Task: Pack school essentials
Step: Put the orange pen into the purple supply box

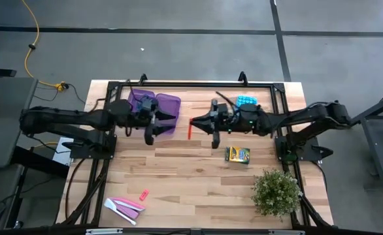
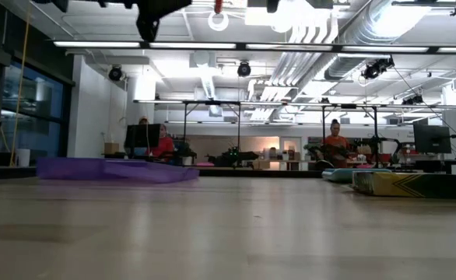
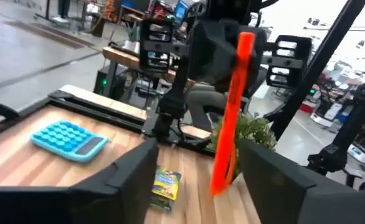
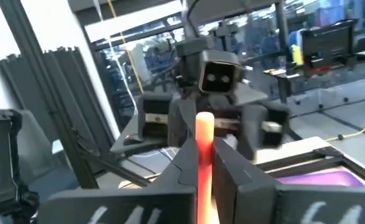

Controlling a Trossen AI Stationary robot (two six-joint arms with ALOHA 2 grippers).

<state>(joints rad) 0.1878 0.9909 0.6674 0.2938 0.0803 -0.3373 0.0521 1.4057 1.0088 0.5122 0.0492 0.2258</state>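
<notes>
My right gripper (image 1: 193,122) is shut on a red pencil (image 1: 190,128) in the air over the table's far middle. My left gripper (image 1: 160,125) faces it from the left, open and holding nothing, above the open purple case (image 1: 159,104), which lies flat on the table. In the left wrist view the pencil (image 3: 231,118) shows between my left gripper's (image 3: 198,186) spread fingers, beyond them and apart from both. The yellow-green crayon box (image 1: 238,155) lies flat right of centre. Pink pieces (image 1: 127,206) lie at the near left. My right gripper pinches the red pencil's shaft (image 4: 204,146) between its two fingers. The fingers come level from the table's right and lie across the pencil. The pencil stands nearly upright, slightly tilted, its top end (image 4: 204,119) just above the fingers. It is lifted well clear of the table.
A blue calculator (image 1: 246,101) lies at the far right, and a bushy green plant (image 1: 276,190) stands at the near right. A small pink piece (image 1: 144,194) lies near the pink things. A black frame (image 1: 198,83) runs along the table's far edge.
</notes>
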